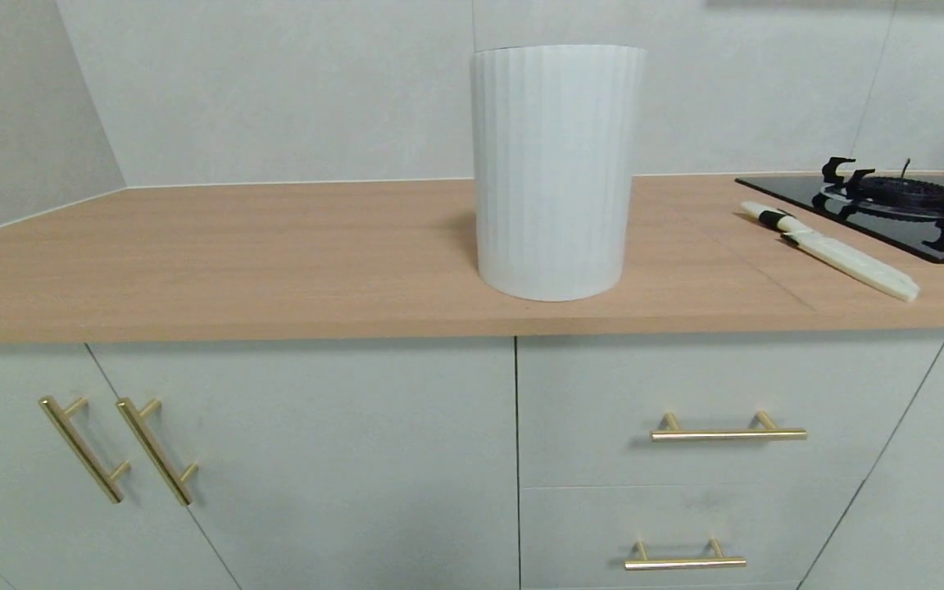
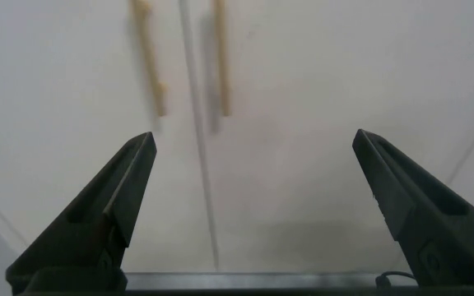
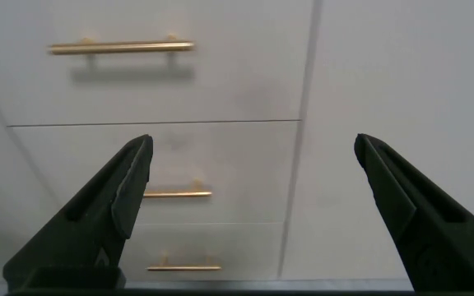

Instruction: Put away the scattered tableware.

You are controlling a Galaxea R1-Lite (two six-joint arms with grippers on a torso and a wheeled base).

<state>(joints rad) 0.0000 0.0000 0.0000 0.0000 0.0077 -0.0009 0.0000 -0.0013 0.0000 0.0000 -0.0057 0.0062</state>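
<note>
Two wide-open, empty: left claw (image 2: 253, 136), right claw (image 3: 252, 140) | knife (image 1: 828, 250) — right of white canister (image 1: 554, 172)

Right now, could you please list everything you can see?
ribbed container: one, white, upright mid-countertop, near the front edge.
knife: one, cream with a black band, lying on the countertop beside the hob.
gas hob: one, black, countertop's far right.
countertop: one, wood-brown, above the cabinets.
door handles: two, gold, left cabinet doors.
drawer handles: three, gold, right-hand drawers.
left gripper: one, black, open, facing the doors.
right gripper: one, black, open, facing the drawers.
</note>
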